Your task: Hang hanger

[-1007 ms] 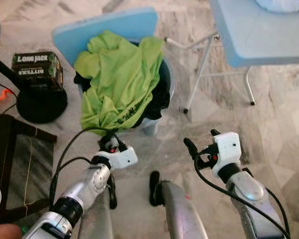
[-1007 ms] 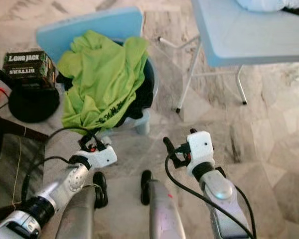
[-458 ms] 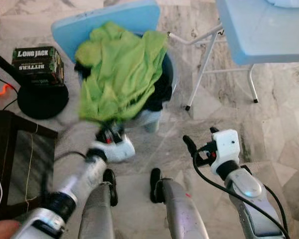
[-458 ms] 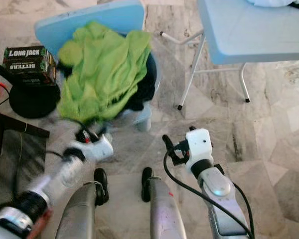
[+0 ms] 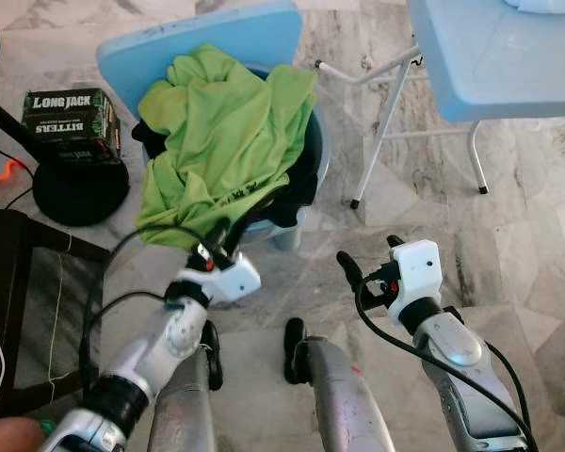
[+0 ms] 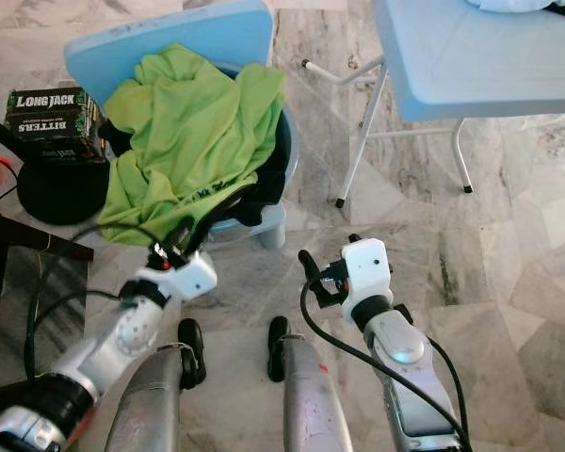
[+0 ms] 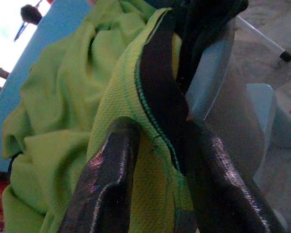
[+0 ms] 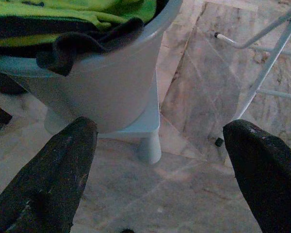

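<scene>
Lime-green mesh shirt (image 5: 228, 132) with black trim heaped over pale blue plastic basket (image 6: 281, 168). Left gripper (image 7: 150, 160) pinches its hem at the basket's near rim. Right gripper (image 8: 157, 165) spread wide, empty, above marble floor (image 5: 537, 235).

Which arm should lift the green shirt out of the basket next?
Left. The left gripper already has its fingers around the hem of the green shirt at the near rim of the basket. The right gripper hangs open over bare floor, apart from the basket.
</scene>
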Available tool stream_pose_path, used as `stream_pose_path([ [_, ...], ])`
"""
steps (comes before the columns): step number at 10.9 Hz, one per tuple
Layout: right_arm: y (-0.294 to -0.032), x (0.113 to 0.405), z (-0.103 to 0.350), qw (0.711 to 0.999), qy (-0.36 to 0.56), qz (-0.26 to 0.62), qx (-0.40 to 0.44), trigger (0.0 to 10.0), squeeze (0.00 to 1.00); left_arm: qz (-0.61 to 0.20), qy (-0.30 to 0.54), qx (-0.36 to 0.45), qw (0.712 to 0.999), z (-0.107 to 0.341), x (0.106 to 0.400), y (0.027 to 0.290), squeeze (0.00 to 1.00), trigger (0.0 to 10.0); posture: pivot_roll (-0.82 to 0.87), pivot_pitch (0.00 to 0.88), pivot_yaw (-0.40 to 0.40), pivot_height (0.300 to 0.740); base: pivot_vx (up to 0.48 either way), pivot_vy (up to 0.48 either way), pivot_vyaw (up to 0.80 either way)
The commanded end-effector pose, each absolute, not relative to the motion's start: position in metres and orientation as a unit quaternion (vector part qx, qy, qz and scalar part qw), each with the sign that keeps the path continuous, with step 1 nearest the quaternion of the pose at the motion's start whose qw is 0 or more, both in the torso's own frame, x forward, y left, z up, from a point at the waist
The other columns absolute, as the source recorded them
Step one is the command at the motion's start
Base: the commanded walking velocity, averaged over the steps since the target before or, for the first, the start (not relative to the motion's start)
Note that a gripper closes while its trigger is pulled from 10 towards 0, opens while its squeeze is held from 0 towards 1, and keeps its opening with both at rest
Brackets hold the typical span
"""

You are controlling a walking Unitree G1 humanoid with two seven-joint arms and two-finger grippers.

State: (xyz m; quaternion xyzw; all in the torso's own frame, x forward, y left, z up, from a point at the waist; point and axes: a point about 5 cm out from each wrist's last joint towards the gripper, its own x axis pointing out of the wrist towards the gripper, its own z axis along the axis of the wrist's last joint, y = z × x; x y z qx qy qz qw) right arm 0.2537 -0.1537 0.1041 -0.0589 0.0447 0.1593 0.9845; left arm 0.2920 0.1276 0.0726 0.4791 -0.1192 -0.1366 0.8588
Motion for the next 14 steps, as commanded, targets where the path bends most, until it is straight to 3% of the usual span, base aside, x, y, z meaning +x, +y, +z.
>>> stream_pose_path([
  [1, -0.160, 0.249, 0.093, 0.984, 0.067, 0.151, -0.065, 10.0, 0.00, -0.140, -0.103, 0.477, 0.862, 0.067, 0.288, 0.131, 0.00, 5.2, -0.08, 0.437, -0.092, 0.740, 0.000, 0.000, 0.00],
  [2, -0.159, 0.250, 0.093, 0.984, 0.066, 0.152, -0.065, 10.0, 0.00, -0.138, -0.097, 0.477, 0.862, 0.068, 0.291, 0.134, 0.00, 5.8, -0.08, 0.437, -0.092, 0.740, 0.000, 0.000, 0.00],
  [3, -0.157, 0.251, 0.093, 0.984, 0.065, 0.153, -0.065, 10.0, 0.00, -0.130, -0.080, 0.476, 0.866, 0.068, 0.301, 0.141, 0.00, 8.0, -0.08, 0.432, -0.093, 0.740, 0.000, 0.000, 0.00],
  [4, -0.157, 0.252, 0.092, 0.984, 0.065, 0.153, -0.064, 10.0, 0.00, -0.127, -0.074, 0.473, 0.869, 0.068, 0.304, 0.143, 0.00, 4.8, -0.09, 0.430, -0.093, 0.740, 0.000, 0.000, 0.00],
  [5, -0.157, 0.251, 0.092, 0.984, 0.064, 0.152, -0.065, 10.0, 0.00, -0.133, -0.058, 0.459, 0.876, 0.069, 0.311, 0.145, 0.00, 0.0, -0.09, 0.428, -0.094, 0.740, 0.000, 0.000, 0.00],
  [8, -0.159, 0.253, 0.093, 0.985, 0.061, 0.149, -0.068, 10.0, 0.00, -0.130, -0.054, 0.440, 0.887, 0.076, 0.321, 0.144, 0.00, 0.0, -0.10, 0.423, -0.096, 0.740, 0.000, 0.000, 0.00],
  [14, -0.155, 0.267, 0.095, 0.985, 0.047, 0.153, -0.071, 10.0, 0.00, -0.120, -0.116, 0.313, 0.935, 0.110, 0.325, 0.110, 0.00, 0.0, -0.07, 0.362, -0.095, 0.740, 0.000, 0.000, 0.00],
])
